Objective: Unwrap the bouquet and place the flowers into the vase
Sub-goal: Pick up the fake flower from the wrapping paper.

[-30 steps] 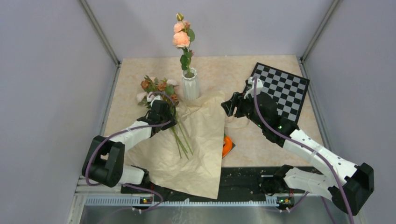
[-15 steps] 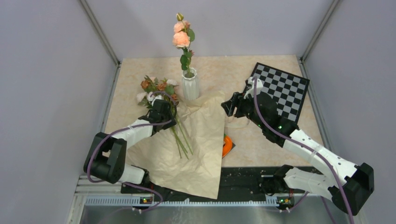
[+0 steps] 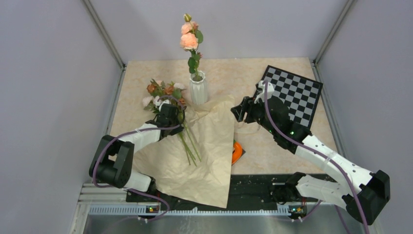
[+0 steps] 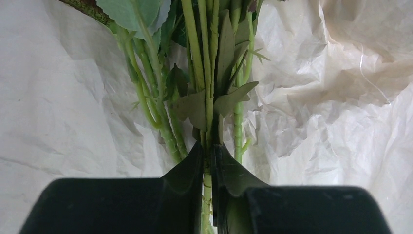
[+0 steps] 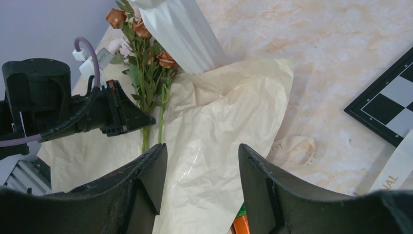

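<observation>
Left gripper (image 4: 208, 151) is pinching the flowers (image 4: 207, 73) across their stems, blooms pointing away from it, beside the vase (image 3: 197, 89).

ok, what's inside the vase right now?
One stem of peach roses with leaves stands in the vase. Its lower end is hidden by the ribbed wall. The other flowers lie outside on the paper.

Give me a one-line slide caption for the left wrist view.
Left gripper pinching a green stem of the flowers over the opened kraft paper.
</observation>
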